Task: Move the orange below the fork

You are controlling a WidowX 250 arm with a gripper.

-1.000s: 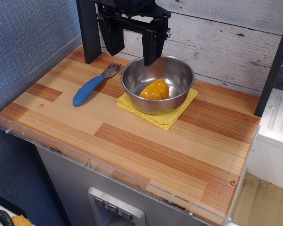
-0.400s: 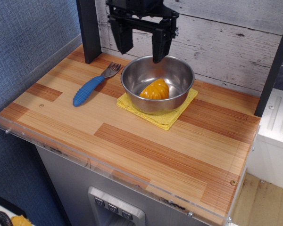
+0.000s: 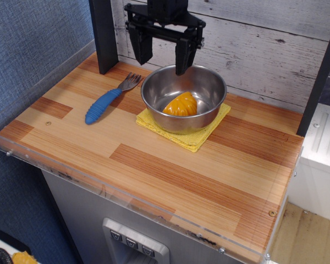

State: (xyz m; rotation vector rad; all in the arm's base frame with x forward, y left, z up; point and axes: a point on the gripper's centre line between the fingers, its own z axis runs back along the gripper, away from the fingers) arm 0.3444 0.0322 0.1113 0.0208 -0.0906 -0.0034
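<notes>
The orange (image 3: 181,104), a lobed yellow-orange toy half, lies inside a steel bowl (image 3: 209,88) at the back middle of the table. The fork (image 3: 107,99) with its ribbed blue handle and silver tines lies left of the bowl, tines pointing toward the back. My black gripper (image 3: 161,61) hangs open and empty above the bowl's back left rim, higher than the orange, with nothing between its fingers.
The bowl stands on a yellow cloth (image 3: 193,137). A black post (image 3: 103,33) rises at the back left. A clear acrylic rim (image 3: 55,165) runs along the table's front and left edges. Bare wooden tabletop (image 3: 170,176) lies in front.
The gripper has shifted a little to the right over the bowl's back rim and stays open. The orange, bowl and fork have not moved.
</notes>
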